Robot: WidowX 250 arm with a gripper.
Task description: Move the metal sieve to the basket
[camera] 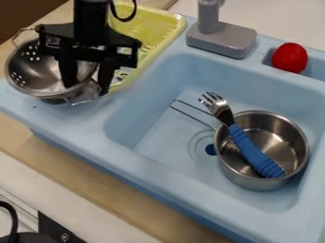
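"Where's your gripper?"

"I've got the gripper down beside the basket, its fingers apart, straddling the right wall of the metal sieve. I can't tell whether either one presses on it."

"And the sieve?"

"Just outside the basket, open side up. I can't tell whether its weight is off the ledge."

"How will it handle?"

"Thin metal, I'd judge: light for its bulk, stiff, hardly fragile, but slick. Pinched at one edge, the bowl could swing or roll. I'd close square across rim and wall, well down, and leave the wire loop alone; it looks too thin to trust."

"Anything else around?"

"The faucet is beside the basket, so I'd lift clear of it. The pot with the blue-handled fork is well apart from the basket, as is the red thing."
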